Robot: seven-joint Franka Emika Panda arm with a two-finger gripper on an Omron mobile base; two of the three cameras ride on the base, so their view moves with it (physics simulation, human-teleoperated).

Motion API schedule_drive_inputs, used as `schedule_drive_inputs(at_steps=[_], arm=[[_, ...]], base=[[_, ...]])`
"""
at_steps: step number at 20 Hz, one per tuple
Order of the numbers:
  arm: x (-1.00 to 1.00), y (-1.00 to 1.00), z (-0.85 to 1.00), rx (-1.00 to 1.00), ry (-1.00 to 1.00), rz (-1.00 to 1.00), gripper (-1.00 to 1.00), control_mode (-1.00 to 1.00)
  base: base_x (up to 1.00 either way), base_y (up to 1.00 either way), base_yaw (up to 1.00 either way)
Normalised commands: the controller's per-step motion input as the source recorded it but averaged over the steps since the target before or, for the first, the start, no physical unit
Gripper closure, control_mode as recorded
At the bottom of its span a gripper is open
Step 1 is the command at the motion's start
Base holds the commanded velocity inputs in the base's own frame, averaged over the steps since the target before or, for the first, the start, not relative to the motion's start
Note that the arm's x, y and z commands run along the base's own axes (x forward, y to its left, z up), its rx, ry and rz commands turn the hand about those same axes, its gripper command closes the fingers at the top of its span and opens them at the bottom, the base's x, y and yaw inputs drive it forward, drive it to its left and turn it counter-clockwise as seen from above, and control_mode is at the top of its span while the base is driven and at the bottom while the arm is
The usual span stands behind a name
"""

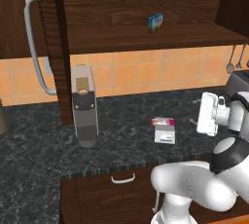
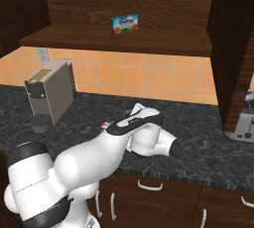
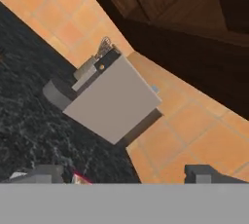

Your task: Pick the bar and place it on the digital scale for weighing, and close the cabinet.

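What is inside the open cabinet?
On the cabinet shelf one small upright blue-green box stands alone. The upper part and the far right side are cut off by the frame and the open door.

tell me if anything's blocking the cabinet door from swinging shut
Nothing visible does. The open cabinet door hangs out over the counter, above and beside the coffee machine. The bar already lies on the scale, lower down.
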Motion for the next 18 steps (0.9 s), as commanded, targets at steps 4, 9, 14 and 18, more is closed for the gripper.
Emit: schedule_drive_inputs(at_steps=[4,9,14,18], arm=[[-0.42,-0.80,0.64,0.35,-0.41,0.00,-1.00,-1.00],[-0.50,-0.83,0.57,0.27,-0.43,-0.09,-1.00,-1.00],[-0.50,-0.84,0.69,0.26,-0.34,-0.15,-1.00,-1.00],[-0.40,-0.65,0.64,0.20,-0.36,-0.15,-1.00,-1.00]], base=[[0.00,0.00,0.00],[0.00,0.00,0.00],[0.00,0.00,0.00],[0.00,0.00,0.00]])
